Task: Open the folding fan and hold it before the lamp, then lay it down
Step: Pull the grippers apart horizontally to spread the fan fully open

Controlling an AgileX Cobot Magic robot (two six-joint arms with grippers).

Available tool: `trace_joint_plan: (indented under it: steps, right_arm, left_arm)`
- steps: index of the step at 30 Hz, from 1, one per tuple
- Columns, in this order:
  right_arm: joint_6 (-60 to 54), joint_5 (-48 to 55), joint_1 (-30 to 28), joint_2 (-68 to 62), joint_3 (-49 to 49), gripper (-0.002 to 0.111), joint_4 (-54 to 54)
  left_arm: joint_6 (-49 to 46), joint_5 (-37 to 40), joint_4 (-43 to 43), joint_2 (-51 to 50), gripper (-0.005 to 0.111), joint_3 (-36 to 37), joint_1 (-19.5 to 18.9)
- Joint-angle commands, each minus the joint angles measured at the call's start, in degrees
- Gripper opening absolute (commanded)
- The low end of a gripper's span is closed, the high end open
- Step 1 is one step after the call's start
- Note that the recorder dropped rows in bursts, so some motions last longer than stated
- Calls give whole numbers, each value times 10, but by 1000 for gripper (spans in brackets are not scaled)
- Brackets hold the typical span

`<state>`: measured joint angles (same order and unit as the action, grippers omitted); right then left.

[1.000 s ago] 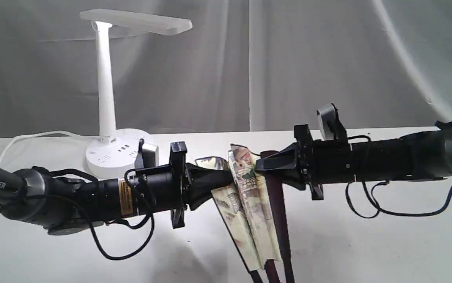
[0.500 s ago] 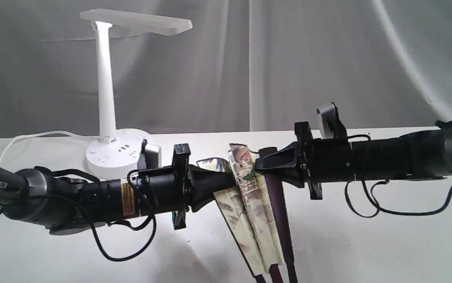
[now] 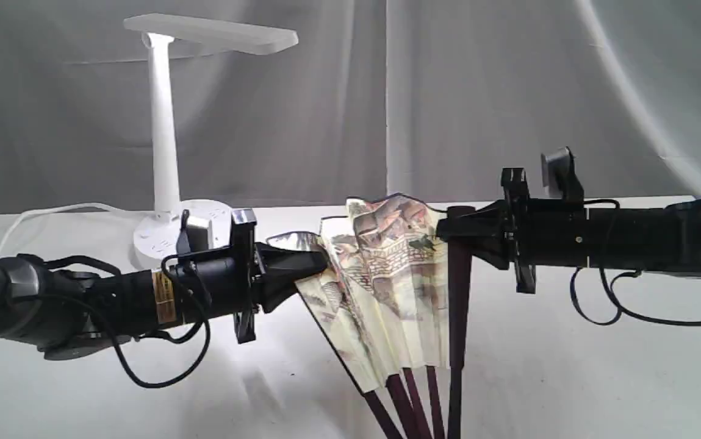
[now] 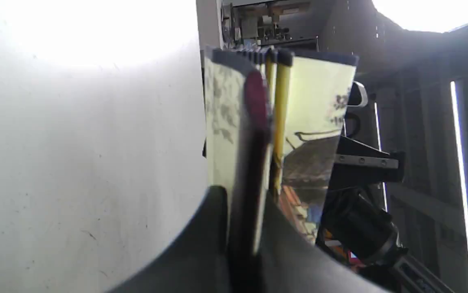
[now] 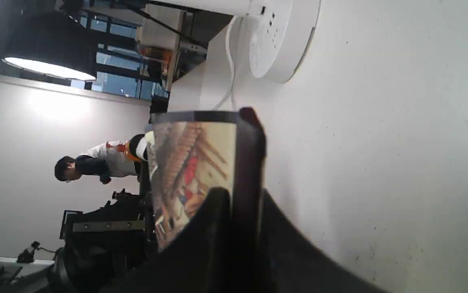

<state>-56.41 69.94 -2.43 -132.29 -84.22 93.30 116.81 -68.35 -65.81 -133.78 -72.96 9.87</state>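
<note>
The folding fan (image 3: 387, 286) hangs partly spread above the white table, cream pleats with a red and grey village scene, maroon ribs meeting below the exterior view's lower edge. My left gripper (image 3: 319, 263) is shut on its left guard, seen as a dark strip (image 4: 250, 162) between the jaws. My right gripper (image 3: 448, 230) is shut on the right maroon guard (image 5: 250, 171), which stands nearly upright. The white lamp (image 3: 164, 140) stands at the back left, its flat head (image 3: 213, 32) high above its round base (image 5: 276, 38), well apart from the fan.
A white cord (image 3: 51, 213) runs left from the lamp base along the table's back. Grey curtains hang behind the table. Black cables loop under both wrists. A person (image 5: 95, 162) shows in the room beyond in the right wrist view.
The two grippers have drawn apart, left going left and right going right and slightly up. The fan's pleats have spread from a narrow bundle into a wider wedge.
</note>
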Motion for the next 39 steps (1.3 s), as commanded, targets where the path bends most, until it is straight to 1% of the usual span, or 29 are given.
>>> trace_joint_plan:
  steps: [1,8,16,24,28,39]
  right_arm:
    - [-17,0,-14,8,-3,0,-5]
    - [-17,0,-33,8,-3,0,30]
    - [-17,0,-71,8,-3,0,33]
    - [-16,0,-114,8,-3,0,40]
    - [-16,0,-131,8,-3,0,46]
    - [11,0,-155,8,-3,0,66]
  left_arm:
    - [18,-16,17,11,0,0,-20]
    - [31,-16,4,11,0,0,-56]
    - [33,-16,-24,13,0,0,-94]
    - [42,-16,-65,41,0,0,-137]
    - [59,-16,-77,59,0,2,-154]
    - [57,-16,-84,74,0,10,-186]
